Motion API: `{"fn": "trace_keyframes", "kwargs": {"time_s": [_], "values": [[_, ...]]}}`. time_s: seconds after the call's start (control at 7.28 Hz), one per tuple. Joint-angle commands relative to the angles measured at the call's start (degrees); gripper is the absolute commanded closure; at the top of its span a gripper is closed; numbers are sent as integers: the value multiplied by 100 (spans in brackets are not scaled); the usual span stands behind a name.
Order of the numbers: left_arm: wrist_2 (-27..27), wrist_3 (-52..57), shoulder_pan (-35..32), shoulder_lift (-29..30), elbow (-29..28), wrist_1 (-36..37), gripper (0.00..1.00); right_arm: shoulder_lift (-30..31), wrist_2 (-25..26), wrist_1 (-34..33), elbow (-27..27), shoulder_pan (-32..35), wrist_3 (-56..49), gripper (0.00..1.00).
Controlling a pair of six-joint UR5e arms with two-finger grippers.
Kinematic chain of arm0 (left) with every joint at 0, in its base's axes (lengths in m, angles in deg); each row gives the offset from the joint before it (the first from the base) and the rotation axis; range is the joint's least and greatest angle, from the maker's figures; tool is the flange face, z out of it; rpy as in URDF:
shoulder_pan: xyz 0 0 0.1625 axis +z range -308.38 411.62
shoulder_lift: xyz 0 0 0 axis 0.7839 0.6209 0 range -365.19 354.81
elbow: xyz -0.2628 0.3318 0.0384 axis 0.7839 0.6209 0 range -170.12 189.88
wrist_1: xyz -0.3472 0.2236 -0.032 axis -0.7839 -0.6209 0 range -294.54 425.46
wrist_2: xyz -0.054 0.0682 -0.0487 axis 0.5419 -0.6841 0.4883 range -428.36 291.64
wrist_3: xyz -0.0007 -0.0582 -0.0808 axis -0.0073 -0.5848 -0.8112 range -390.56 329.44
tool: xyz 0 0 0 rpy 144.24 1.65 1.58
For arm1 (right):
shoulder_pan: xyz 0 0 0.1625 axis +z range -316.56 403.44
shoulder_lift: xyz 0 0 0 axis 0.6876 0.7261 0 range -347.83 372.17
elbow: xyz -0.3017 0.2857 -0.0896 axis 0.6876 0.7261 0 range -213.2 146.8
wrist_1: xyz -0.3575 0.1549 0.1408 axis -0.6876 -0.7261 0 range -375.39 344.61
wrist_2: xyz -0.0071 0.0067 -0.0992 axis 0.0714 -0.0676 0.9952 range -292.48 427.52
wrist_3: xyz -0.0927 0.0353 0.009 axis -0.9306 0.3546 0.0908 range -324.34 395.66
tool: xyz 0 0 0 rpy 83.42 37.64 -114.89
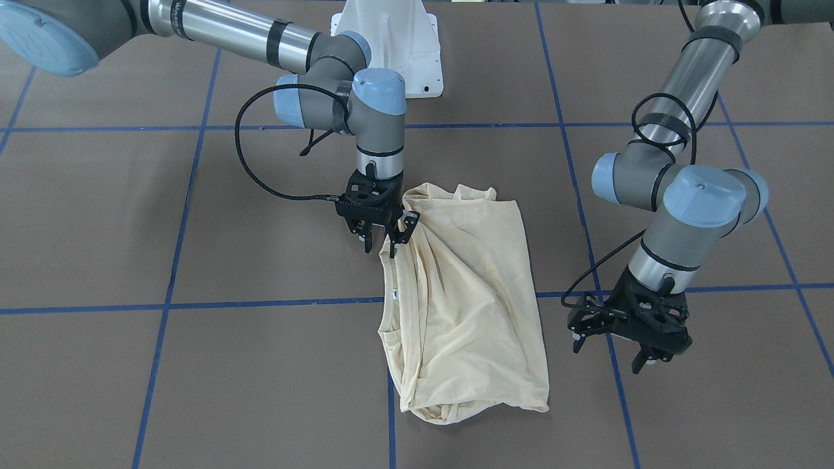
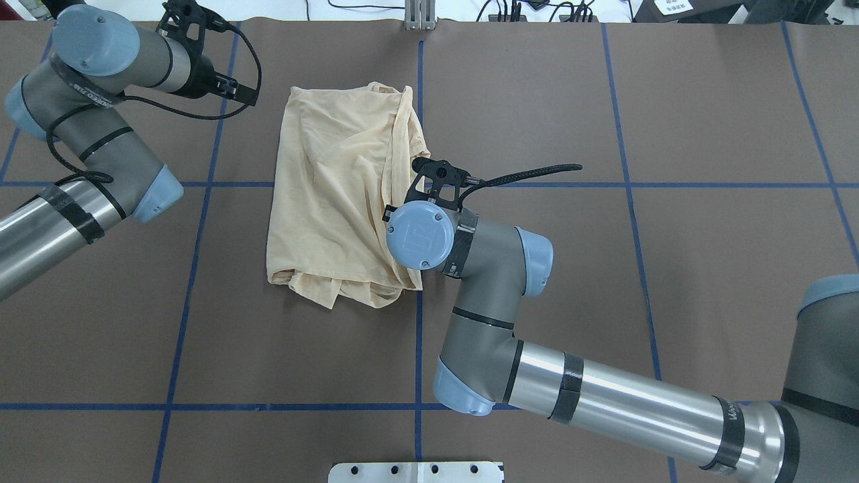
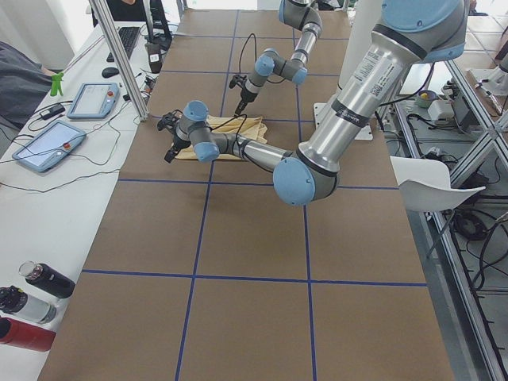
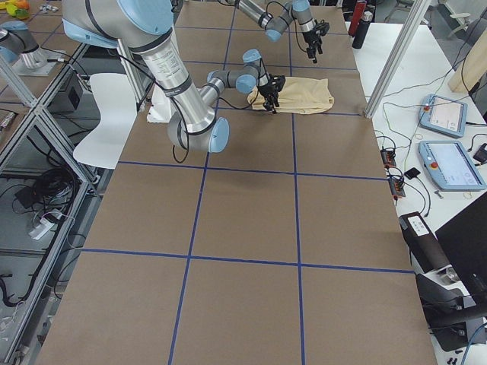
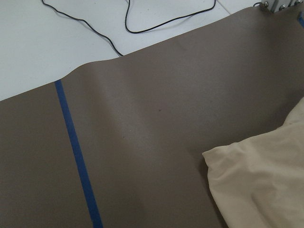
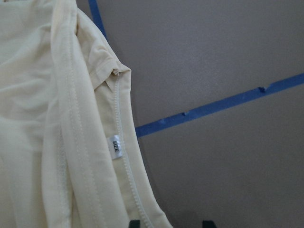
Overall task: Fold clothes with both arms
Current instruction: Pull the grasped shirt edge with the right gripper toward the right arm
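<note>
The pale cream shirt lies crumpled in a rough oblong on the brown mat, also seen from overhead. Its neck edge with a small white label faces my right arm. My right gripper points down at that edge, fingers a little apart, with the neckline seam running between them. Folds in the shirt converge toward it. My left gripper hangs wide open and empty beside the shirt's other long side, a short gap from the cloth. The left wrist view shows only a shirt corner.
The white pedestal base stands at the robot's side of the table. Blue tape lines grid the mat. Tablets, bottles and a metal post line the far bench. Cables lie past the mat's edge.
</note>
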Motion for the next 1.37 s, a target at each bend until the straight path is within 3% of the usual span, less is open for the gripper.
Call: {"fn": "trace_keyframes", "kwargs": {"time_s": [0.0,0.14,0.41,0.82,1.24], "values": [[0,-5,1,-2,3,-14,0,-101,28,121,200,-18,-3,53],[0,-5,1,-2,-6,-14,0,-137,28,121,219,-27,6,61],[0,-14,1,-2,3,-14,0,-146,28,113,219,-36,-3,100],[0,-32,1,-2,3,-57,0,-23,1,121,10,-62,-116,100],[0,-32,10,-28,20,-101,0,1510,-69,139,-1710,-114,-546,100]]}}
